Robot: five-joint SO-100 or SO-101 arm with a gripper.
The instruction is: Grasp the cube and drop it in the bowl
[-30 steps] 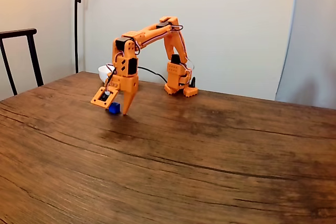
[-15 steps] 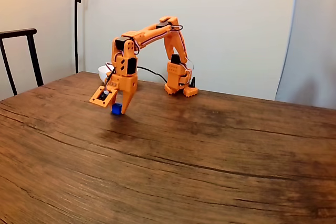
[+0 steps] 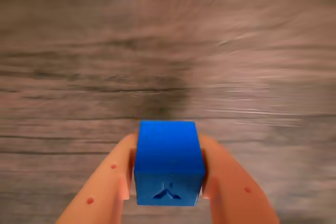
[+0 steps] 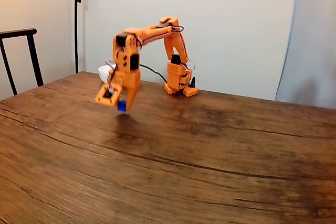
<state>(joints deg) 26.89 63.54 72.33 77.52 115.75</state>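
Wood-grain worktop [image 4: 210, 166], dark brown and streaked, carries one orange arm [image 4: 157, 32], its base bolted near the far edge by a pale wall. One black chair back [image 4: 18, 51] stands at the left of the fixed view, and one dark lamp pole [image 4: 76, 19] rises behind it. One white bowl [image 4: 104, 70] sits on the worktop behind the arm's lowered forearm, only part of its rim in sight. One bright-blue cube [image 4: 122, 105] hangs just above the wood, with a faint shadow beneath it. One end effector [image 4: 123, 107] is clamped on the cube; in the wrist view its two orange fingers [image 3: 231, 182] press against the left and right faces of the cube [image 3: 169, 161], and the worktop [image 3: 168, 51] behind is streaked with motion blur. A small raised mark shows on the cube's near face.

Compared with half a second ago, the cube has left the worktop: then it rested on the wood between the fingers, now it rides clear of the surface. The wrist section has risen with it and reads slightly blurred, while the base, bowl, chair and lamp pole stand where they were.
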